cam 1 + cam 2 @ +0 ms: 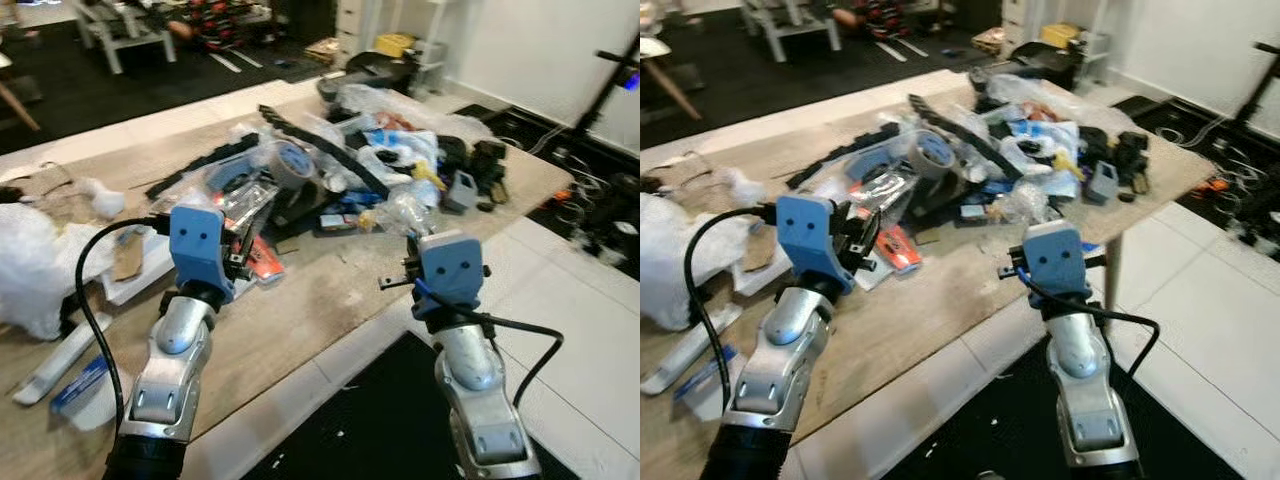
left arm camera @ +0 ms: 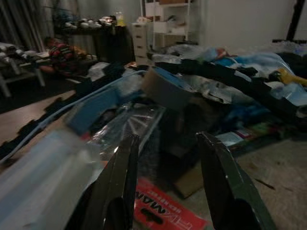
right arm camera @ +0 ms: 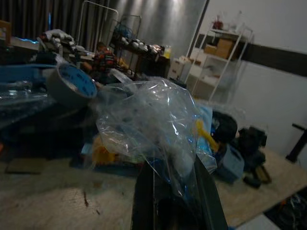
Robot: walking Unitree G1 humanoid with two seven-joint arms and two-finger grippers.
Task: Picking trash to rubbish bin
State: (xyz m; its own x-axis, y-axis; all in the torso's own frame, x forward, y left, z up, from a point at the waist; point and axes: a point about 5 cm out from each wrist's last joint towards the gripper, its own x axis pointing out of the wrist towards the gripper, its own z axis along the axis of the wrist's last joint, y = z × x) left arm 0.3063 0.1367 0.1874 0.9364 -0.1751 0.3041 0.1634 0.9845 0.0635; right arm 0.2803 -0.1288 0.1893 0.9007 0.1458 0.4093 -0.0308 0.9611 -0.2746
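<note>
The right gripper [image 3: 175,191] hovers at the desk's [image 1: 300,320] near edge, its fingers [image 3: 144,201] narrowed around the lower end of a crumpled clear plastic bag [image 3: 148,122], which balloons above them. The left gripper [image 2: 165,182] hangs over a red packet [image 2: 168,215], fingers [image 2: 120,187] spread wide and holding nothing. Just behind lie a tape roll [image 1: 290,163], a black toothed strip [image 1: 320,145] and heaped wrappers [image 1: 400,150].

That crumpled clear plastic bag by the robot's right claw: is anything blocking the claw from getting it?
Nothing visible blocks it. The right gripper is already at the clear plastic bag, with the plastic draped between its fingers. No bin can be seen.
</note>
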